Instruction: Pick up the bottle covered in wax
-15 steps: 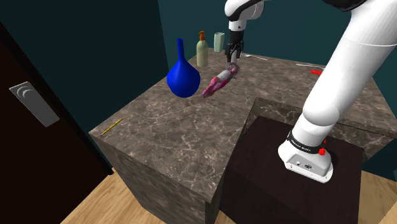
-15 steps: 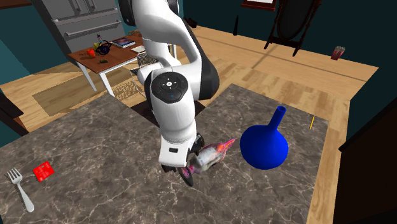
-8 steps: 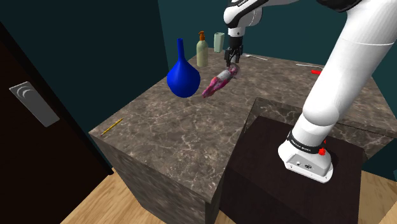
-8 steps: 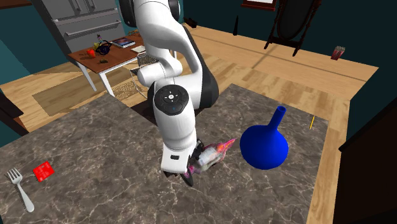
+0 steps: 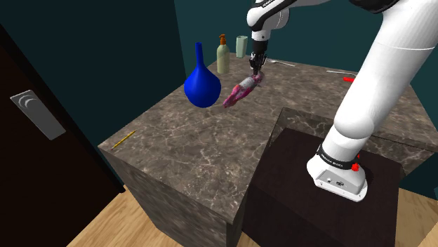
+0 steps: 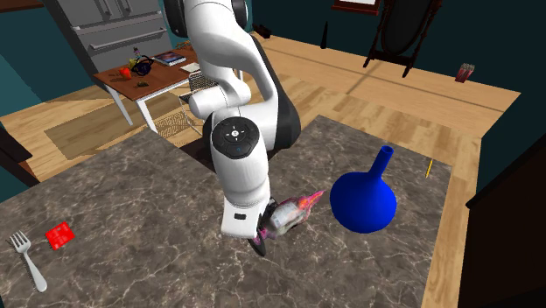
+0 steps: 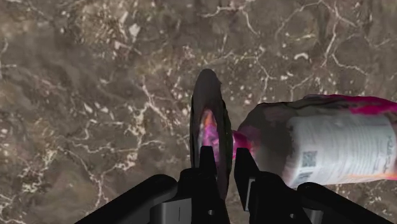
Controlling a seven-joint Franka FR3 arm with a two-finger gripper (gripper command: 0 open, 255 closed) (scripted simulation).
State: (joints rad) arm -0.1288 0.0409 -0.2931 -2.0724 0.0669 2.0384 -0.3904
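Single-arm grasp on a dark veined marble counter (image 5: 182,151). The all-black two-finger gripper (image 5: 257,67) points down at the counter, and its fingers (image 7: 207,164) are drawn close together, pinching a thin purple-and-pink waxy flap at one end of the white bottle coated in pink and magenta wax (image 5: 242,90). In the wrist view the wax-coated bottle (image 7: 331,149) lies on its side on the marble just beside the gripper (image 7: 224,168), its white labelled body extending away from the fingers. In the second exterior view the gripper (image 6: 260,239) stands under the white arm, with the wax-coated bottle (image 6: 293,213) between it and a deep blue round-bellied vase with a slim neck (image 6: 363,201). An upright olive glass bottle (image 5: 222,56) stands behind the vase near the counter's far edge. A silver fork (image 6: 28,258) and a small red block (image 6: 59,235) lie well apart from the grasp, and a yellow pencil (image 5: 125,139) lies near a counter corner.
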